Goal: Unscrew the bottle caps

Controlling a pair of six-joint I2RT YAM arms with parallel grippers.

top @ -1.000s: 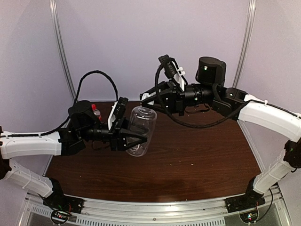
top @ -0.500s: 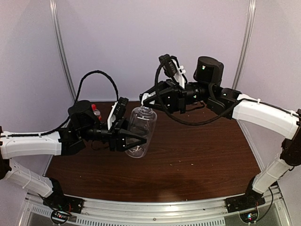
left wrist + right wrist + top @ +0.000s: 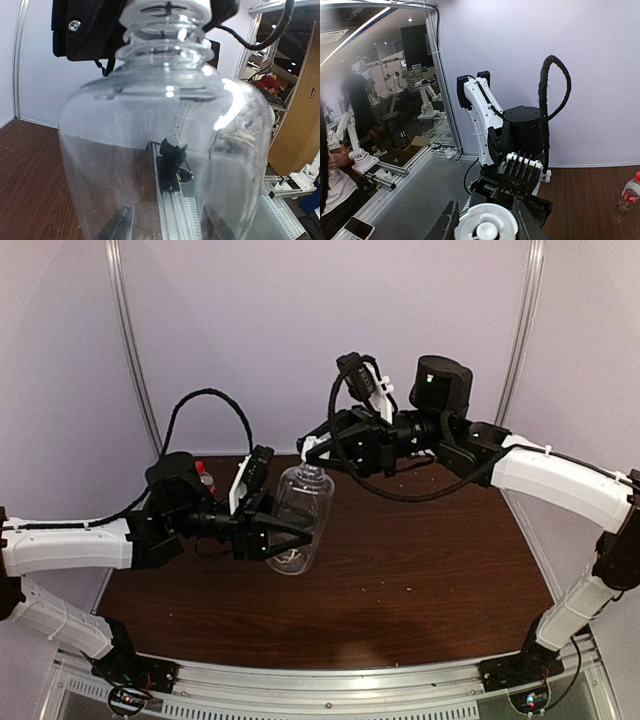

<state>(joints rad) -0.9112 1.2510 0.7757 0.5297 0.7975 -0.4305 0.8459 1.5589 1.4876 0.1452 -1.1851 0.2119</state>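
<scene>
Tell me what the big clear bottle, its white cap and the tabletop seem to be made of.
Large clear unlabelled bottle: likely glossy transparent plastic; background shows through, bright glints.
White round screw cap: opaque moulded plastic, apparently matt.
Dark brown tabletop: wood-grain streaks; real wood or laminate unclear.

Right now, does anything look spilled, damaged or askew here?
Nothing stands out. The left claw holds the clear bottle above the table, the right claw grips its white cap, and the small bottle stands upright at the table's far left, red cap on. No spill shows.
</scene>
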